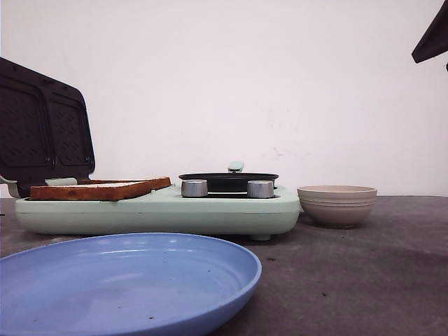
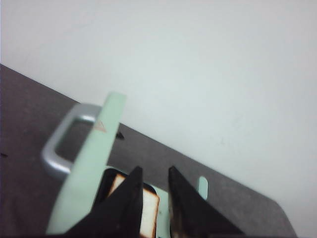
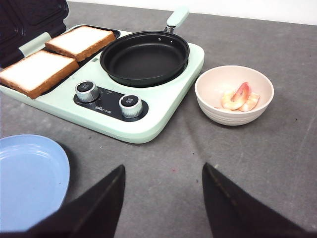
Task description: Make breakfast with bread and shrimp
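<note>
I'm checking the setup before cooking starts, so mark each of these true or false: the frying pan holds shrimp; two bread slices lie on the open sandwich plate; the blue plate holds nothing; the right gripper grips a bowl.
1. The frying pan holds shrimp. False: they lie in the beige bowl.
2. Two bread slices lie on the open sandwich plate. True.
3. The blue plate holds nothing. True.
4. The right gripper grips a bowl. False: it is open and holds nothing.
</note>
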`<state>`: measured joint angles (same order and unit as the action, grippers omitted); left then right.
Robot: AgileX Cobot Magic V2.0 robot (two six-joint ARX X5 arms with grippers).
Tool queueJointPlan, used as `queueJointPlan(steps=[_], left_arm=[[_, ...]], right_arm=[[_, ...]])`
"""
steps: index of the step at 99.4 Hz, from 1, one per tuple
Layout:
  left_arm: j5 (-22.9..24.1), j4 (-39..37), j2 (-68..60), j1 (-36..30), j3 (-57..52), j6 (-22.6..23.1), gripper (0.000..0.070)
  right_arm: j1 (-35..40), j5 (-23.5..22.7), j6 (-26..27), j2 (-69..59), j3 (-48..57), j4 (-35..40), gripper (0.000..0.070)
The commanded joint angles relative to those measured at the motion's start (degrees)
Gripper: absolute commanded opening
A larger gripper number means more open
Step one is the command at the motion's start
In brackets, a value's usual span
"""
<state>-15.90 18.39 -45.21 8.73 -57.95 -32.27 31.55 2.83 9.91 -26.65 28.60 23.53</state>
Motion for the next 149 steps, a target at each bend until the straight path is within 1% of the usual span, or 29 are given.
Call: queueJointPlan(steps=[1, 9, 14, 19, 23, 27, 28, 30, 32, 33, 36, 42, 46, 59, 74, 84, 100, 106, 112, 120, 137, 149], left_arm=[[-3.74, -0.33, -2.75, 2.71, -2.14, -2.56, 0.0004], [-7.13, -0.15, -6.12, 6.01, -3.8, -5.14, 0.0009], [-8.09, -0.04, -8.0, 7.56, -4.59, -7.34, 0.004], [-8.81, -0.33, -9.9, 8.94, -5.03, -9.49, 0.0041], [-9.11, -0.42, -11.02, 9.62, -5.27, -10.12, 0.0049], [-9.49, -0.63, -12.17, 10.21, -5.35, -10.56, 0.0096], [-9.64, -0.79, -12.59, 10.38, -5.35, -10.71, 0.0119], [-9.77, -0.9, -13.0, 10.51, -5.35, -10.75, 0.0144], [-10.14, -0.98, -13.64, 10.64, -5.35, -10.75, 0.019], [-10.23, -1.05, -13.77, 10.67, -5.35, -10.75, 0.0199], [-11.41, -1.36, -14.64, 10.82, -5.35, -10.71, 0.0258], [-13.75, -1.75, -16.22, 10.86, -5.35, -10.91, 0.0335], [-14.53, -1.75, -17.11, 10.86, -5.35, -10.95, 0.0357], [-14.58, -1.9, -20.17, 10.86, -5.35, -11.65, 0.0357], [-14.6, -4.79, -23.41, 11.21, -5.35, -12.39, 0.0355], [-14.62, -6.43, -25.53, 11.78, -5.35, -13.66, 0.0355], [-18.67, -11.23, -29.77, 11.89, -5.38, -15.87, 0.0355], [-19.39, -12.61, -31.01, 11.93, -5.42, -15.96, 0.0354], [-19.87, -13.77, -32.11, 11.96, -5.44, -15.02, 0.0353], [-19.93, -13.35, -33.57, 12.13, -6.16, -12.57, 0.0353], [-20.11, -7.19, -36.83, 12.81, -11.28, -6.12, 0.0353], [-20.24, -4.94, -39.47, 12.85, -16.06, -4.85, 0.0353]], right_arm=[[0.5, 0.07, 0.59, -0.2, 0.26, -0.35, 0.0294], [0.5, 0.07, 0.59, -0.2, 0.26, -0.35, 0.0294], [0.5, 0.07, 0.59, -0.2, 0.26, -0.35, 0.0294], [0.5, 0.07, 0.59, -0.2, 0.24, -0.35, 0.0294], [0.5, 0.07, 0.59, -0.2, 0.24, -0.35, 0.0294], [0.5, 0.07, 0.59, -0.2, 0.24, -0.35, 0.0294], [0.5, 0.07, 0.59, -0.2, 0.24, -0.33, 0.0294], [0.5, 0.07, 0.59, -0.2, 0.24, -0.35, 0.0294], [0.5, 0.07, 0.59, -0.2, 0.24, -0.35, 0.0294], [0.5, 0.07, 0.59, -0.2, 0.24, -0.35, 0.0294], [0.5, 0.07, 0.59, -0.2, 0.24, -0.35, 0.0294], [0.5, 0.07, 0.59, -0.2, 0.24, -0.35, 0.0294], [0.5, 0.07, 0.59, -0.2, 0.24, -0.37, 0.0294], [0.5, 0.07, 0.59, -0.22, 0.24, -0.39, 0.0294], [0.5, 0.15, 0.59, -0.22, 0.24, -0.37, 0.0294], [0.5, 0.15, 0.61, -0.22, 0.24, -0.37, 0.0294], [0.5, 0.17, 0.63, -0.22, 0.24, -0.35, 0.0294], [0.5, 0.17, 0.63, -0.22, 0.24, -0.35, 0.0294], [0.5, 0.17, 0.63, -0.22, 0.24, -0.33, 0.0294], [0.5, 0.17, 0.79, -0.22, 0.24, -0.28, 0.0294], [0.5, 0.15, 1.73, -0.22, 0.24, 0.7, 0.0294], [0.5, 0.17, 1.73, -0.22, 0.24, 1.38, 0.0294]])
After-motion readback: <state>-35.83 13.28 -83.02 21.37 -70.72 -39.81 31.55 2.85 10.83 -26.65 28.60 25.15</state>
